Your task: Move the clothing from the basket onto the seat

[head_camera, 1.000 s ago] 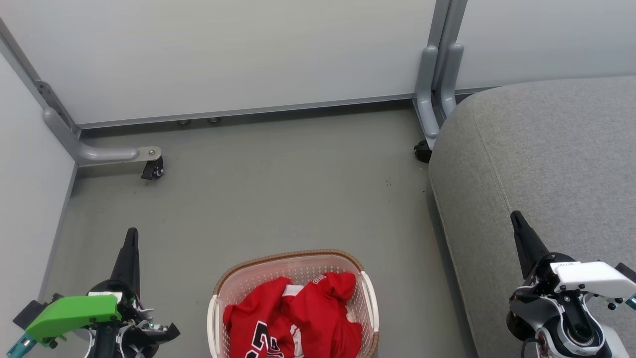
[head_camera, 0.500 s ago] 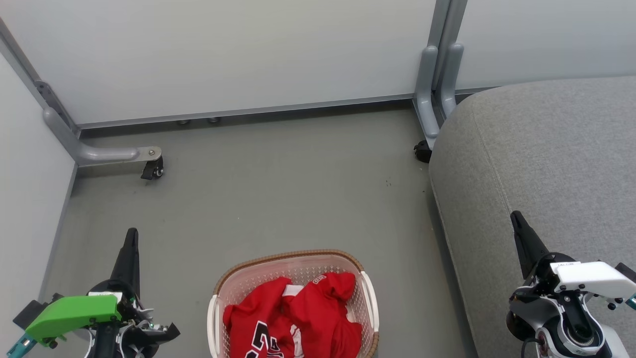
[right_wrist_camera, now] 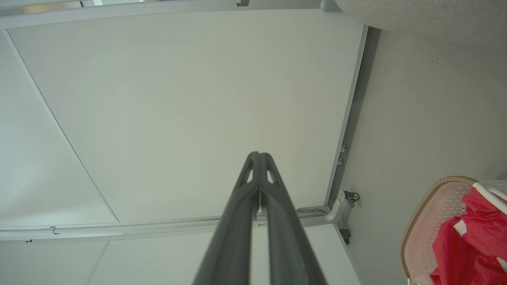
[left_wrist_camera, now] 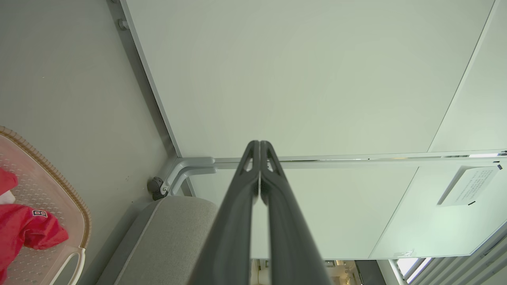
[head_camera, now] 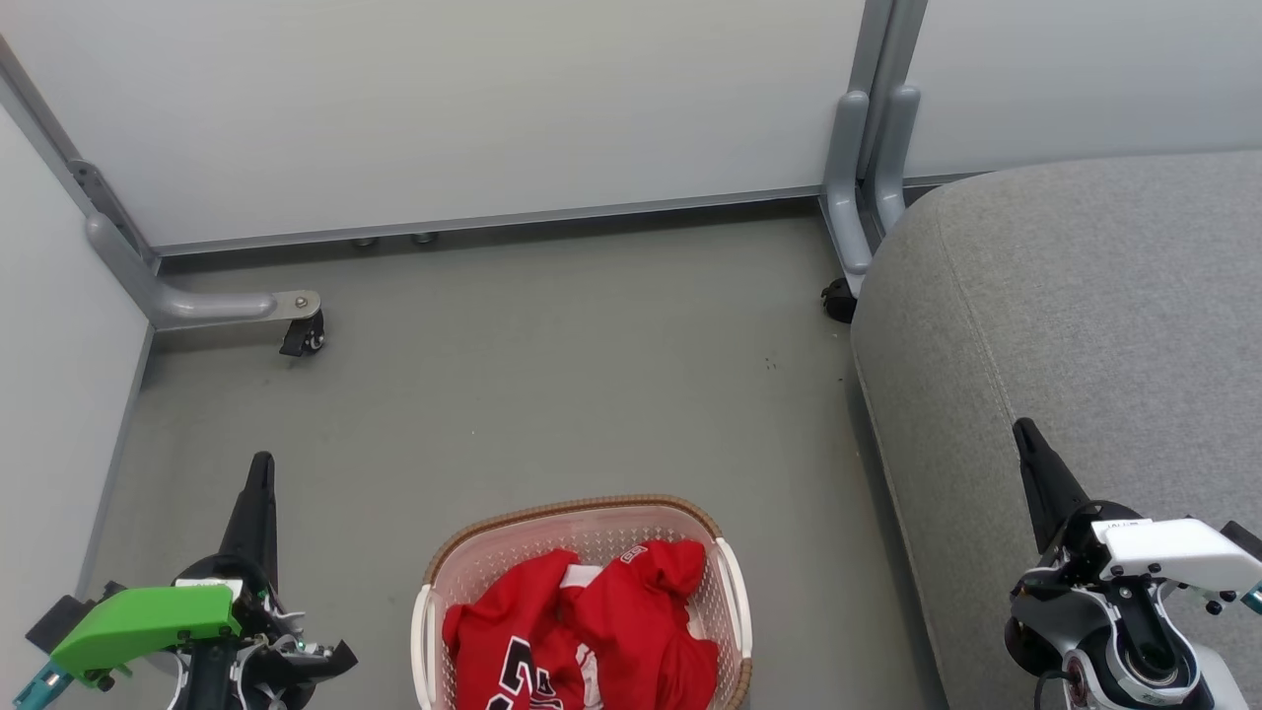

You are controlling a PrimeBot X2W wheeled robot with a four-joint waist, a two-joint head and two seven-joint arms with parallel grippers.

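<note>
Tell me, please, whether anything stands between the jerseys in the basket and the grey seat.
Nothing visible does. The jerseys lie uncovered in the open basket, and a strip of floor separates it from the seat; only the basket's own wall must be cleared.

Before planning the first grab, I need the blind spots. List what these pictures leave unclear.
- Basket near end: head view, cut off by the bottom edge.
- Clothing: head view, number of garments unclear; crumpled folds and the bottom edge hide most lettering.
- Seat full extent: head view, cut off by the right edge.
- Wall notice: left wrist view, text too small to read.
</note>
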